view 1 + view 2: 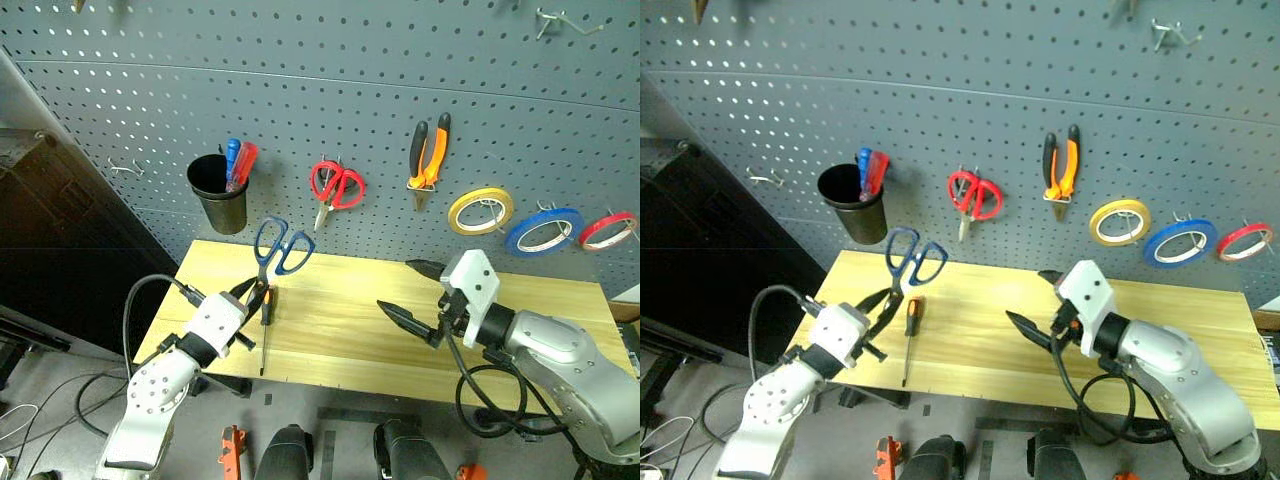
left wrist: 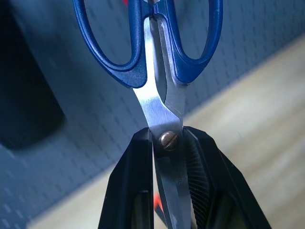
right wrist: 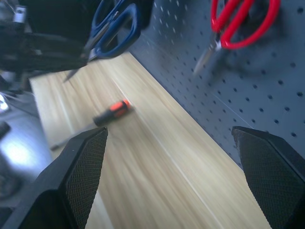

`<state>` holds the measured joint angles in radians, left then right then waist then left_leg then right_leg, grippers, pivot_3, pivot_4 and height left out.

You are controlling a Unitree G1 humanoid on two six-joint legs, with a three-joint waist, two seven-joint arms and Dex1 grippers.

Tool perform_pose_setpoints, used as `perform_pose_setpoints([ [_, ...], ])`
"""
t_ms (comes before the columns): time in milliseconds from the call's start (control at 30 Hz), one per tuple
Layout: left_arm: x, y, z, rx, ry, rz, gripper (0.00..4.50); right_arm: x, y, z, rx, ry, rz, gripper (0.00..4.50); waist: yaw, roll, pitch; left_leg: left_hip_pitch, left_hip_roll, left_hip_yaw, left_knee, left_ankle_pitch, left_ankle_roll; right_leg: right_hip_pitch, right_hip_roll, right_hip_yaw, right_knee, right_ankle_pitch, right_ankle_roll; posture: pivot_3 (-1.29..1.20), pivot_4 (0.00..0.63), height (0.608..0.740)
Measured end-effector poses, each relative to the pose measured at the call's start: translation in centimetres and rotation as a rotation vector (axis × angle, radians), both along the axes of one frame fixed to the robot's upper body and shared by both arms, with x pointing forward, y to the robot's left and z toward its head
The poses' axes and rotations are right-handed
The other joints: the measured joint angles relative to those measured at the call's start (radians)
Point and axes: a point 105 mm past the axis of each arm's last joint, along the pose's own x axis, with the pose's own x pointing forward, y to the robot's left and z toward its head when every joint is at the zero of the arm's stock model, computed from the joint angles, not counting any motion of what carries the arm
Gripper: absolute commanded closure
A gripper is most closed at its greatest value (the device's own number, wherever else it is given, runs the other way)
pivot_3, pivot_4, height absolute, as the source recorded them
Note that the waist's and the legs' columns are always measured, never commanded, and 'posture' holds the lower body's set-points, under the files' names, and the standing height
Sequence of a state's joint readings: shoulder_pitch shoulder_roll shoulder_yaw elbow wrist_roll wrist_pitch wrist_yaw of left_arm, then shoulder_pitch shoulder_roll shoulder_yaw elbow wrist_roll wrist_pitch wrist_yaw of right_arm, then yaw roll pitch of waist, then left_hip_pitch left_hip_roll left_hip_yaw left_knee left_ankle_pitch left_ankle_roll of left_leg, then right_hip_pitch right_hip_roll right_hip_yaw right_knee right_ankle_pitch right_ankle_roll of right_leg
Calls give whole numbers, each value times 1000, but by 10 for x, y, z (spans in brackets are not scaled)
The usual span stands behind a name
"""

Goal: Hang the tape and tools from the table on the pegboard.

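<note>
Blue-handled scissors clamped at the brass pivot by left gripper, loops raised, right gripper spread empty, screwdriver flat on table.

Left tool grips blue scissors above table; screwdriver lies flat.

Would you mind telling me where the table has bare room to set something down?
The table is bare from the right gripper to its right end. The left end is crowded: the screwdriver lies there, with the left gripper holding the blue scissors above it. A narrower free strip lies between screwdriver and right gripper.
</note>
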<state>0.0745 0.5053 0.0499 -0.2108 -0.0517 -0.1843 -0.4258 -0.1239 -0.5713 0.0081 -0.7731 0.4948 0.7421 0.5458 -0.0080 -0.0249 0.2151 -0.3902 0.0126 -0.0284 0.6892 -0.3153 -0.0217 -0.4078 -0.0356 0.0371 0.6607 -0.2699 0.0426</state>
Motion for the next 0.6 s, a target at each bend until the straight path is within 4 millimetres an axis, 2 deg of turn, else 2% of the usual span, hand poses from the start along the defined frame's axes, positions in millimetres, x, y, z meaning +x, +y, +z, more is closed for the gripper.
perform_pose_setpoints([
  [133,12,-7,22,-40,-70,-13,3908,-5,4,13,55,-20,45,0,4,0,0,0,0,1,2,0,0,0,1,-2,1,0,0,32,192,740],
  [233,19,-15,32,-60,-100,-38,3908,-5,9,22,71,-52,63,0,3,0,0,0,0,1,3,0,0,0,2,-2,2,0,0,21,190,740],
  [433,30,-49,29,-94,-81,-172,3908,-4,10,23,63,-62,54,0,6,0,0,0,-1,1,4,0,0,0,6,-2,2,0,0,-4,191,740],
  [600,40,-50,19,-102,-42,-157,3908,-3,10,22,61,-62,49,0,0,0,0,0,1,1,5,0,0,0,8,-2,3,0,0,-13,192,740],
])
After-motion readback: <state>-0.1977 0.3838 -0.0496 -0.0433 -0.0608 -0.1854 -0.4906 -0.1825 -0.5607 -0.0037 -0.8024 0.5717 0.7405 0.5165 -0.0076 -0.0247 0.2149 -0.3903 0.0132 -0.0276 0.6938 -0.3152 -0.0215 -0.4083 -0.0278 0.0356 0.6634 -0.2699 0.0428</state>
